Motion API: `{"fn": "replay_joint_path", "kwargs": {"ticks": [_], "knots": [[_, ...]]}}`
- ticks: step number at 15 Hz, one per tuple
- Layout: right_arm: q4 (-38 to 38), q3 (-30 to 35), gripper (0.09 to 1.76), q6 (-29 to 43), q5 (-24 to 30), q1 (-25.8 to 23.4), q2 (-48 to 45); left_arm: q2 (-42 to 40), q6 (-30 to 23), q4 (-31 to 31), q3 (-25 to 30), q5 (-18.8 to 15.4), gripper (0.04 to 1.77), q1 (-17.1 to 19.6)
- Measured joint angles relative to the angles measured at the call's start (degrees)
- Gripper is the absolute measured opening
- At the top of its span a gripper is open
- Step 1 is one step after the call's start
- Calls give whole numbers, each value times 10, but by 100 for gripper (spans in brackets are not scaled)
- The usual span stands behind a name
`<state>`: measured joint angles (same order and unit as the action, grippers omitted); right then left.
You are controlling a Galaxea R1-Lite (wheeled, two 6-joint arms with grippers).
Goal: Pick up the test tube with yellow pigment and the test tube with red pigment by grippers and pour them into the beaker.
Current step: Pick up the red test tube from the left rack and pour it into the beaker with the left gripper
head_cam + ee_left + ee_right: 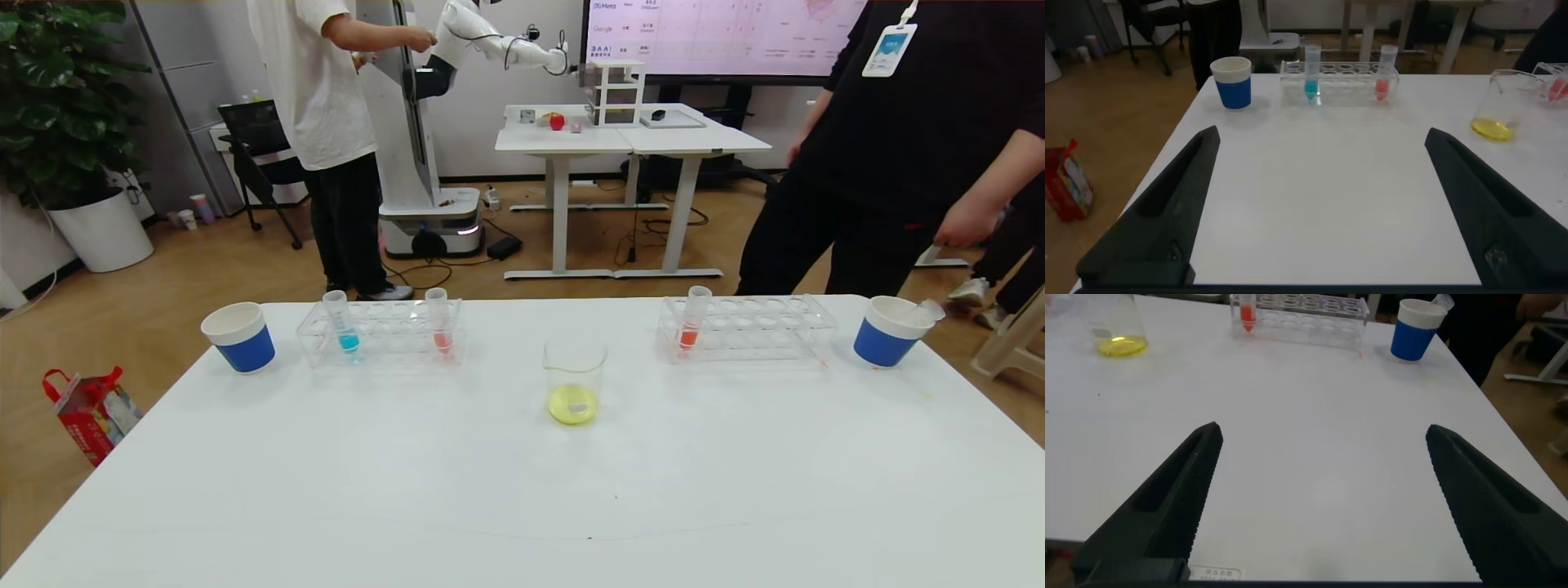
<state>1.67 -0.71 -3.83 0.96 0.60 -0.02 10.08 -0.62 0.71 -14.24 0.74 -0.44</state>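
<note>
I saw a smooth white table [522, 490] | clear glass beaker [575, 381] mid-table, yellow liquid pooled inside | left rack [381, 331]: red-pigment tube [439, 319] upright, rim up, far from both claws | left gripper [1323, 212] and right gripper [1323, 506] spread wide, empty, low over the near edge.

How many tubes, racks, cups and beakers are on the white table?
Test tubes standing in racks: 3 (blue, pale red, orange-red)
Racks: 2 (left, right)
Paper cups: 2 (left, right)
Beaker: 1
Total: 8
</note>
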Motion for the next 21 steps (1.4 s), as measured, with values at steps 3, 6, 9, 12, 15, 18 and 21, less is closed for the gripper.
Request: {"fn": "replay_joint_path", "kwargs": {"ticks": [3,6,9,12,15,18,21], "knots": [[0,0,174,0,0,0,0,126,2,-82,-39,0,175,-1],[0,0,174,0,0,0,0,266,6,-211,-50,1,175,3],[0,0,174,0,0,0,0,394,6,-323,-53,1,175,2],[0,0,174,0,0,0,0,509,6,-417,-46,1,175,-1],[0,0,174,0,0,0,0,628,6,-536,-38,1,175,-2],[0,0,174,0,0,0,0,753,6,-674,-25,3,175,-4],[0,0,174,0,0,0,0,878,7,-835,-2,24,175,-15]]}}
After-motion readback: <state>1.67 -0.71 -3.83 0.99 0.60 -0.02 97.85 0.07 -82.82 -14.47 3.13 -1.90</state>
